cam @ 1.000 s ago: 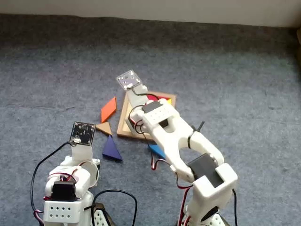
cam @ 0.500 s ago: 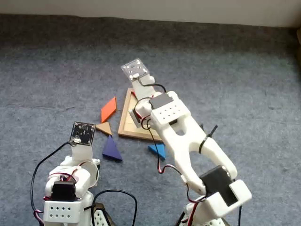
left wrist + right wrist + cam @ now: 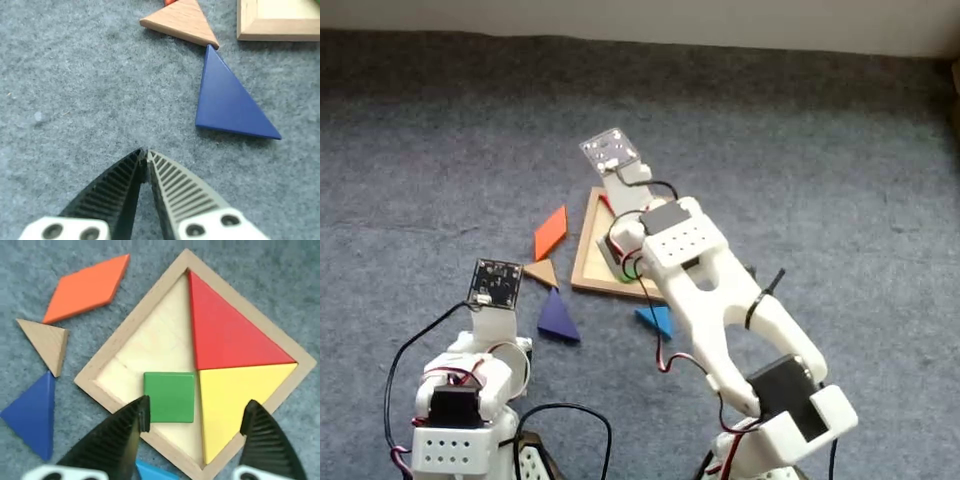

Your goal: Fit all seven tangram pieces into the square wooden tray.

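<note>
right gripper (image 3: 196,415) is released, jaws spread wide, holding nothing, above the tray's near corner. wooden tray (image 3: 140,315) lies flat on grey carpet (image 3: 800,150). three pieces are in the tray: red triangle (image 3: 225,332) and yellow triangle (image 3: 235,400) fill one half, and green square (image 3: 169,396) lies flat just beside the yellow one, its corner near the tray's centre. the rest of the tray floor is bare wood. four pieces are outside on the carpet: orange parallelogram (image 3: 86,288), tan triangle (image 3: 47,342) and dark blue triangle (image 3: 32,415), whose tips nearly touch, and a light blue piece (image 3: 655,320) by the tray's near edge, partly under the right arm. left gripper (image 3: 145,155) is clenched on nothing, low over the carpet, near the dark blue triangle but apart from it.
</note>
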